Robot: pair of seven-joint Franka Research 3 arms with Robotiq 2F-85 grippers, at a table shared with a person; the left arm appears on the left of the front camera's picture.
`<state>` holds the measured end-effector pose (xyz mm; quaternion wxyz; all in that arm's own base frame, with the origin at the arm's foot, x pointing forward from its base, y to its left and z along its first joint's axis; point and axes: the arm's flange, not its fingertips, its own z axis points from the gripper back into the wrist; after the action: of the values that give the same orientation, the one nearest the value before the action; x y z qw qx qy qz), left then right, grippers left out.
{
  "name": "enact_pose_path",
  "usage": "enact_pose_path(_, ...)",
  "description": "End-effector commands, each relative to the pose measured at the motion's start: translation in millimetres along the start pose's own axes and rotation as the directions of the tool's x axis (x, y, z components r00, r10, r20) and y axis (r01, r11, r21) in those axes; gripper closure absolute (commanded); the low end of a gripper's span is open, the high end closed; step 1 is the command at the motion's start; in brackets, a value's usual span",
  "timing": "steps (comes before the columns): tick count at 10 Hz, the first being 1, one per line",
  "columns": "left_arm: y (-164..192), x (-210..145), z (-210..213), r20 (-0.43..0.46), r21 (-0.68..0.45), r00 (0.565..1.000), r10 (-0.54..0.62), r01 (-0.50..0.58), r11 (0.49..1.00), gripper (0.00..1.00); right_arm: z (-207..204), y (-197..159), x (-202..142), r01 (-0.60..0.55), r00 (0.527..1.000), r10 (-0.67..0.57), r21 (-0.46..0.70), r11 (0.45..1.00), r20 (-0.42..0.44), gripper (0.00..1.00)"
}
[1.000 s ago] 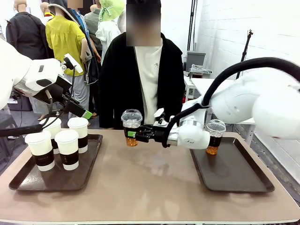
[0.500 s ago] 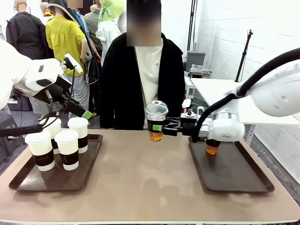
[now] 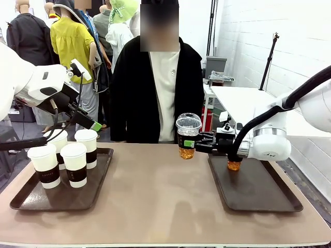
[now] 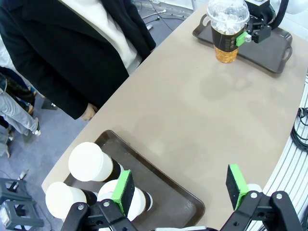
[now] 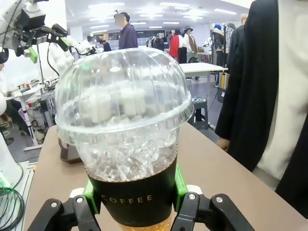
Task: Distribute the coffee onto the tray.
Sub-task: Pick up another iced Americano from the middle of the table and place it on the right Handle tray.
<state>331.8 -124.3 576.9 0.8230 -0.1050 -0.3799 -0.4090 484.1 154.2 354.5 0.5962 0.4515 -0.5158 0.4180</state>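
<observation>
My right gripper (image 3: 189, 144) is shut on a clear dome-lidded cup of amber coffee (image 3: 187, 135) with a dark sleeve. It holds the cup upright above the table, just left of the right tray (image 3: 258, 199). The cup (image 5: 127, 144) sits between the green pads (image 5: 179, 185). A second clear cup (image 3: 234, 165) stands on that tray, mostly hidden behind my right arm. Several white lidded cups (image 3: 75, 164) with brown sleeves stand on the left tray (image 3: 31, 199). My left gripper (image 3: 88, 98) hangs open above them; the left wrist view shows its fingers (image 4: 124, 191) wide apart over the cups (image 4: 89, 161).
A person in a black coat (image 3: 158, 88) stands at the far edge of the table, between the trays. Bare tabletop (image 3: 155, 196) lies between the two trays. Most of the right tray's surface is bare.
My right gripper has carried the clear cup to the right, from the middle of the table toward the right tray. The left arm has not moved.
</observation>
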Motion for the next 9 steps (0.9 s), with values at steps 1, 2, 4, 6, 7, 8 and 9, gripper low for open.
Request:
enact_pose_path(1,0.6,-0.6,-0.9,0.001,-0.002,1.000,0.003,-0.003,1.000,0.00,-4.8,-1.7,4.5,-0.010,1.000,0.010,0.005,1.000,0.001,0.33)
enact_pose_path(2,0.6,-0.6,-0.9,0.001,-0.002,1.000,0.003,-0.003,1.000,0.00,-4.8,-1.7,4.5,-0.010,1.000,0.010,0.005,1.000,0.001,0.33)
enact_pose_path(4,0.6,-0.6,-0.9,0.001,-0.002,1.000,0.003,-0.003,1.000,0.00,-1.8,0.1,-1.7,0.001,1.000,-0.001,0.001,1.000,-0.004,0.33)
enact_pose_path(6,0.6,-0.6,-0.9,0.001,-0.002,1.000,0.003,-0.003,1.000,0.00,25.0,-2.0,-2.8,0.001,1.000,-0.001,0.009,1.000,-0.013,0.33)
enact_pose_path(7,0.6,-0.6,-0.9,0.001,-0.002,1.000,0.003,-0.003,1.000,0.00,43.6,-0.6,-2.7,0.015,1.000,-0.015,0.010,1.000,-0.001,0.33)
enact_pose_path(8,0.6,-0.6,-0.9,0.001,-0.002,1.000,0.003,-0.003,1.000,0.00,61.8,0.7,-4.0,0.012,1.000,-0.012,-0.009,1.000,0.007,0.33)
enact_pose_path(9,0.6,-0.6,-0.9,0.001,-0.002,1.000,0.003,-0.003,1.000,0.00,79.6,0.7,-4.6,0.013,1.000,-0.013,-0.021,1.000,0.013,0.33)
